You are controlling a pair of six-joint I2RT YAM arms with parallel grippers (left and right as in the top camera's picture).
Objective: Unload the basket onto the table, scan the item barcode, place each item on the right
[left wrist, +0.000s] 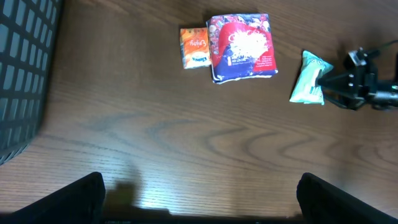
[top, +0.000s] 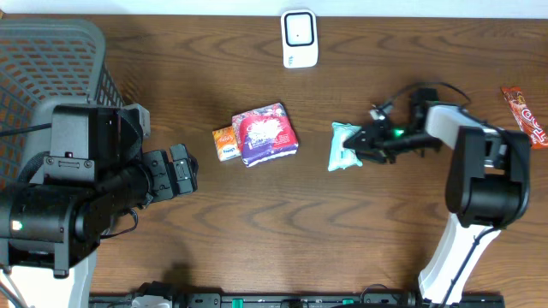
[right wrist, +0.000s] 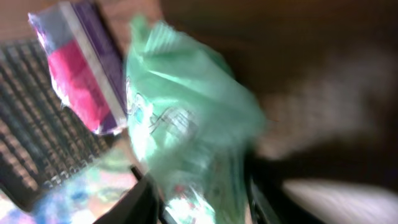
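The tabletop (top: 317,231) lies open across the lower centre of the overhead frame. An orange packet (top: 225,143), a purple-red bag (top: 267,134) and a green packet (top: 342,147) line the middle. A basket (top: 51,60) blocks the upper left, and a scanner (top: 300,38) the top centre.

Grey basket (top: 51,43) at far-left corner of wooden worktop (top: 342,231). Small orange packet (top: 225,143) just beside purple-red bag (top: 267,134), mid-worktop. Red snack bar (top: 524,114) near right edge.
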